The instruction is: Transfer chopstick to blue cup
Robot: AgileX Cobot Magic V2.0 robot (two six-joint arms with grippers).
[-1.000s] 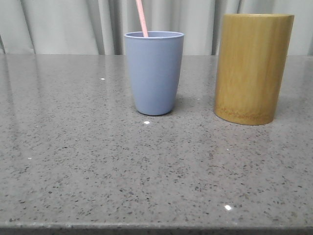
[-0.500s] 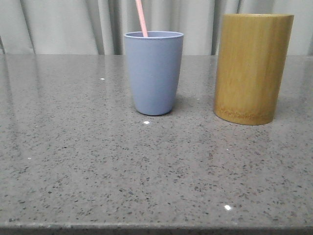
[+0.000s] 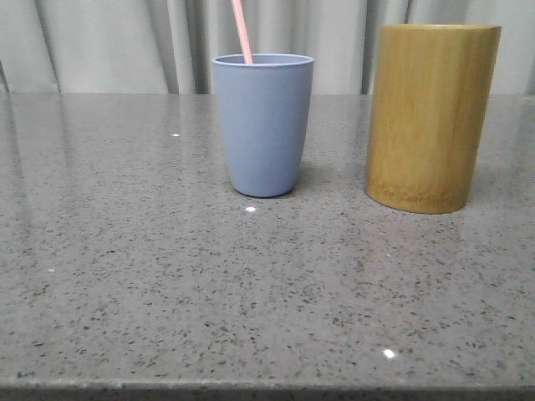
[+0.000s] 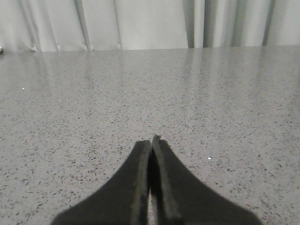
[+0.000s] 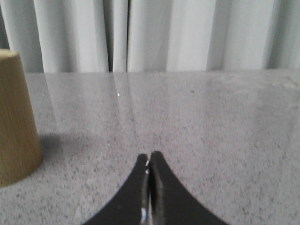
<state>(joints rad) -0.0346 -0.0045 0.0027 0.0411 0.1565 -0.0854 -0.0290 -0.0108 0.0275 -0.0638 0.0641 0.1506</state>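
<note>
The blue cup [image 3: 263, 125] stands upright on the grey speckled table, in the middle of the front view. A pale pink chopstick [image 3: 242, 32] stands in it, leaning left, and its top runs out of the frame. Neither gripper shows in the front view. My left gripper [image 4: 151, 140] is shut and empty, low over bare table. My right gripper [image 5: 149, 157] is shut and empty, with the bamboo cylinder [image 5: 16, 117] off to its side.
The tall tan bamboo cylinder [image 3: 430, 117] stands to the right of the blue cup, a gap between them. Grey curtains [image 3: 109, 42] hang behind the table's far edge. The table's front edge [image 3: 267, 388] runs along the bottom of the front view.
</note>
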